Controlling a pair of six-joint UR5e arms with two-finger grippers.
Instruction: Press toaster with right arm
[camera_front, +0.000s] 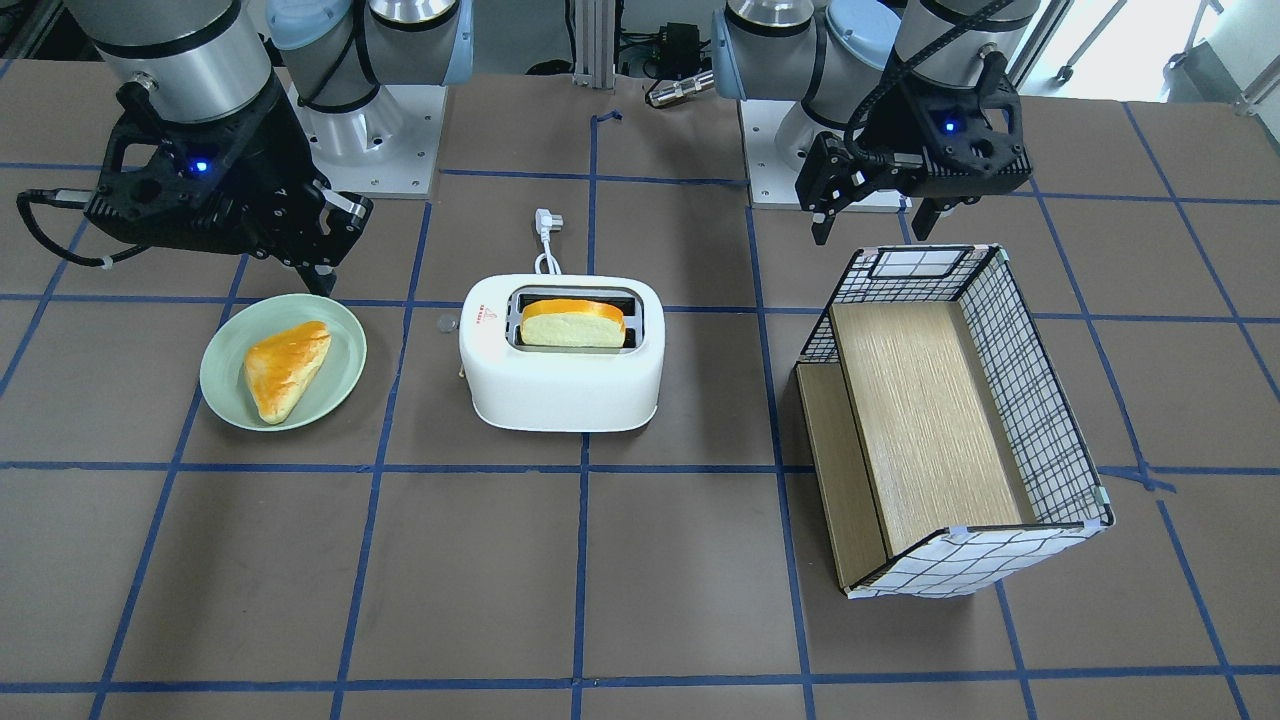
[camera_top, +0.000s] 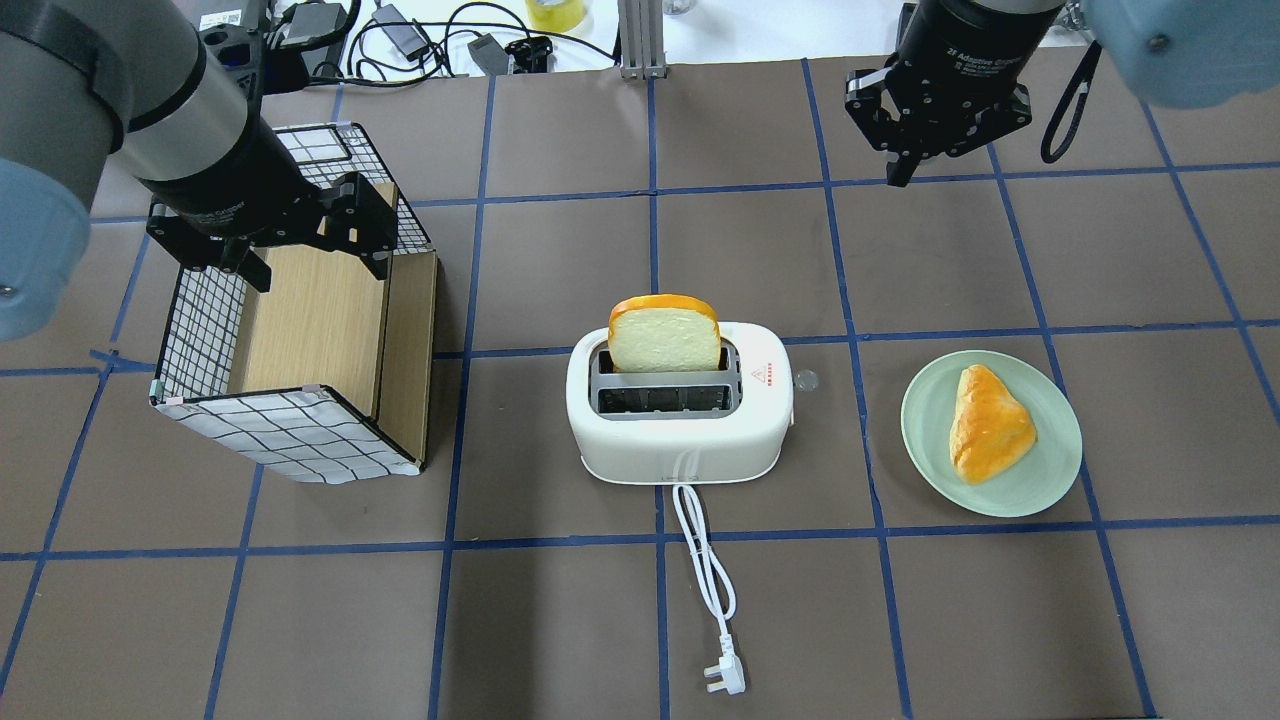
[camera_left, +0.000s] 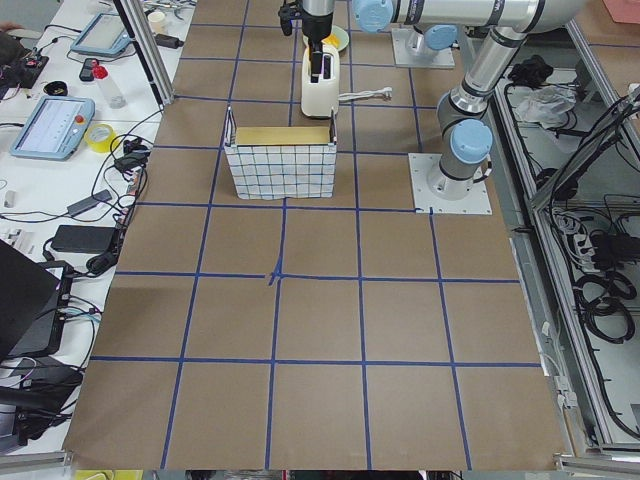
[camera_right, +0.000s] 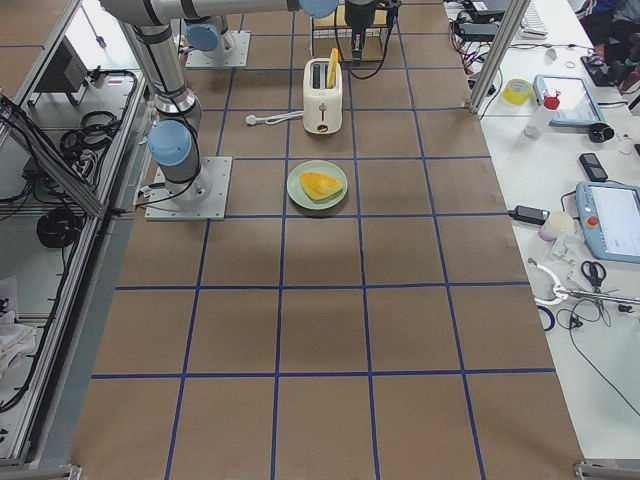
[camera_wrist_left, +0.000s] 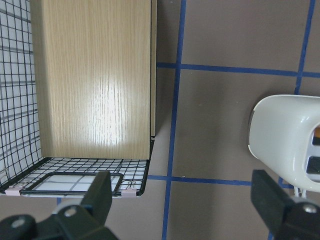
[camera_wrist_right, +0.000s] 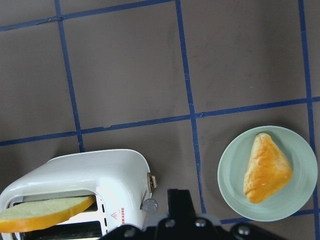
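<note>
Now the white toaster (camera_top: 680, 440) sits in the middle of the counter (camera_top: 560, 620), a slice of bread (camera_top: 665, 340) sticking up from one slot, while the right gripper (camera_top: 897, 175) hangs pinched closed well away from it and the left gripper (camera_top: 320, 272) hangs wide open by the box (camera_top: 290, 440).

White two-slot toaster (camera_top: 680, 420) stands upright, centred on the worktop (camera_top: 560, 620), bread slice (camera_top: 665, 335) protruding from one slot, plug (camera_top: 725, 678) lying loose. Right arm (camera_top: 975, 50) hangs well apart, claw (camera_top: 897, 175) closed.
</note>
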